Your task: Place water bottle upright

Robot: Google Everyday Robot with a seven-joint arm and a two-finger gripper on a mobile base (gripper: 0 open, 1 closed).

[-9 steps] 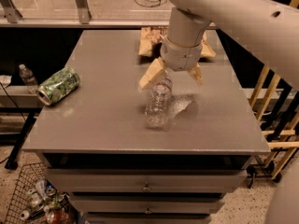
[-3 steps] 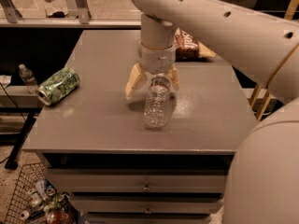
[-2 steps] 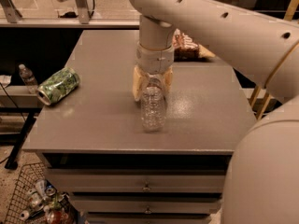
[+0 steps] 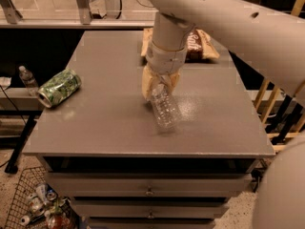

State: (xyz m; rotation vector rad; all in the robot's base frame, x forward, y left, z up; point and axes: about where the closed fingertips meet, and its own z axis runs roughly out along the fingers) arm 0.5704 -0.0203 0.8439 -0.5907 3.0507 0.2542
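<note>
The water bottle is clear ribbed plastic. It lies on its side on the middle of the grey table, its base pointing toward the front right and its top hidden between the tan fingers. My gripper comes down from the white arm and is shut on the bottle's upper part.
A green leaf-patterned can lies on its side at the table's left edge. A snack bag lies at the back behind the arm. A small clear bottle stands off the table to the left. A wire basket sits on the floor at the front left.
The gripper came down over the lying bottle and closed on its top end. The bottle's base has swung toward the front right and it still lies on the table in the gripper.
</note>
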